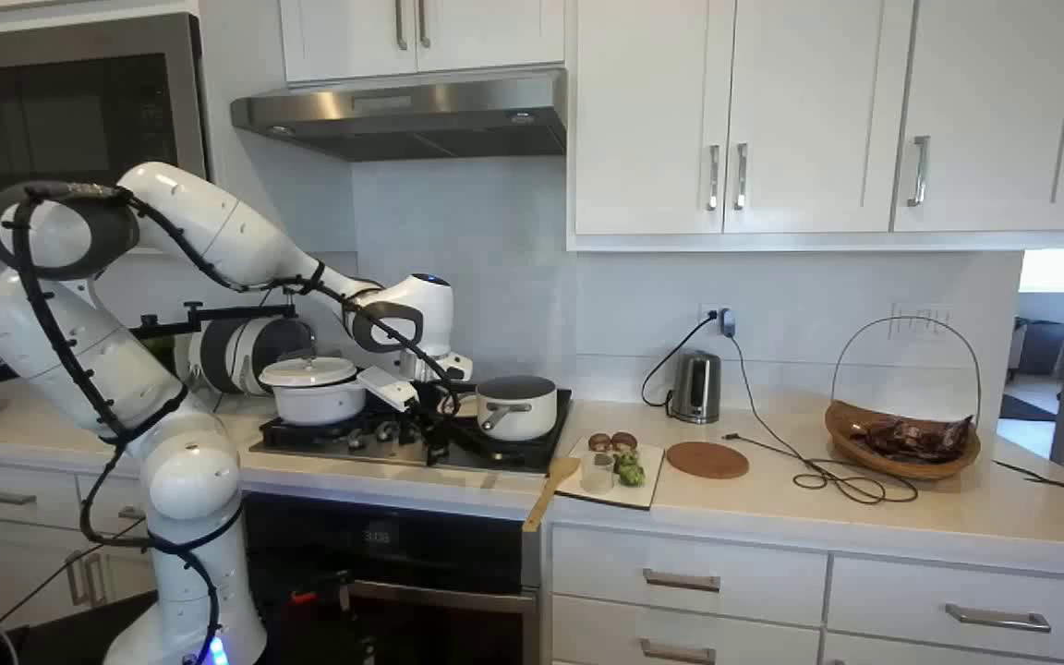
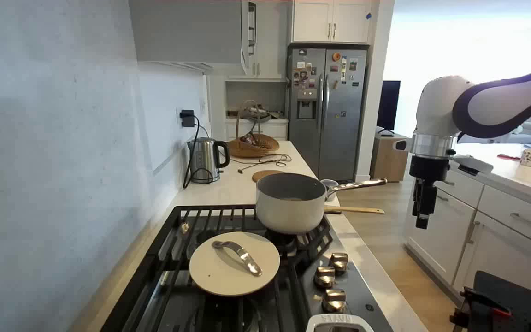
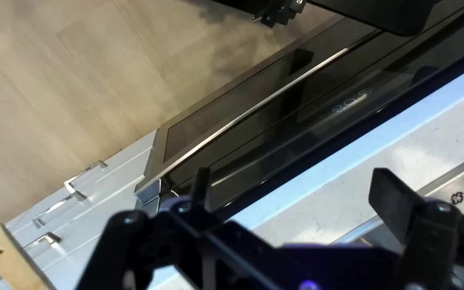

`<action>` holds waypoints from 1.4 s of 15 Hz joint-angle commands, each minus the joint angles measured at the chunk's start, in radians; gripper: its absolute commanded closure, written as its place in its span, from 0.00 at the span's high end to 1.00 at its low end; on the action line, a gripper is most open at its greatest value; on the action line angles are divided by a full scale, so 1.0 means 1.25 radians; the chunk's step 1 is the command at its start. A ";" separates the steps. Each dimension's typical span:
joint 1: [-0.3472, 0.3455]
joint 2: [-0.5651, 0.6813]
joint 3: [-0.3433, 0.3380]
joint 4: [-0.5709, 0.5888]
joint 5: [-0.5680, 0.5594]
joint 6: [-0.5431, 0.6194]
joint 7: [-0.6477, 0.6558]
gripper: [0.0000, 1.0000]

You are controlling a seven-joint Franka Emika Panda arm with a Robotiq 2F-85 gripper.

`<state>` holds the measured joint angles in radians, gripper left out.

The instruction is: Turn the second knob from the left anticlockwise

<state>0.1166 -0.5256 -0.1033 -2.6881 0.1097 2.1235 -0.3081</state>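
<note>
Several metallic knobs sit on the front panel of the gas cooktop (image 1: 366,454). Some knobs (image 1: 388,431) show in an exterior view left of my gripper, and others are hidden behind it. In an exterior view, three knobs show clearly: a near knob (image 2: 334,300), a middle knob (image 2: 325,276) and a far knob (image 2: 339,263). A white pot handle covers the panel nearer the camera, so I cannot tell which knob is second from the left. My gripper (image 1: 440,443) hangs pointing down in front of the cooktop, apart from the knobs. In the wrist view my gripper (image 3: 292,173) is open and empty.
A white lidded pot (image 1: 315,402) and a saucepan (image 1: 515,416) stand on the burners, with a cream lid (image 2: 233,263) between them. A wooden utensil (image 1: 546,494) overhangs the counter edge by a cutting board (image 1: 652,489). The oven handle (image 3: 256,108) runs below.
</note>
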 commanded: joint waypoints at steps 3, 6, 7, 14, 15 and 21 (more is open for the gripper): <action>-0.009 0.000 0.009 0.001 0.005 -0.002 -0.004 1.00; 0.012 -0.003 0.040 0.019 0.002 -0.018 0.004 1.00; 0.022 0.000 0.052 0.028 0.002 -0.025 0.003 1.00; 0.097 0.046 0.127 0.110 0.008 -0.057 0.000 1.00; 0.107 0.057 0.135 0.123 0.008 -0.057 -0.003 1.00; 0.157 0.139 0.191 0.202 0.005 -0.064 -0.019 1.00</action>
<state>0.2914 -0.4223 0.1081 -2.5110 0.1097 2.0823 -0.3083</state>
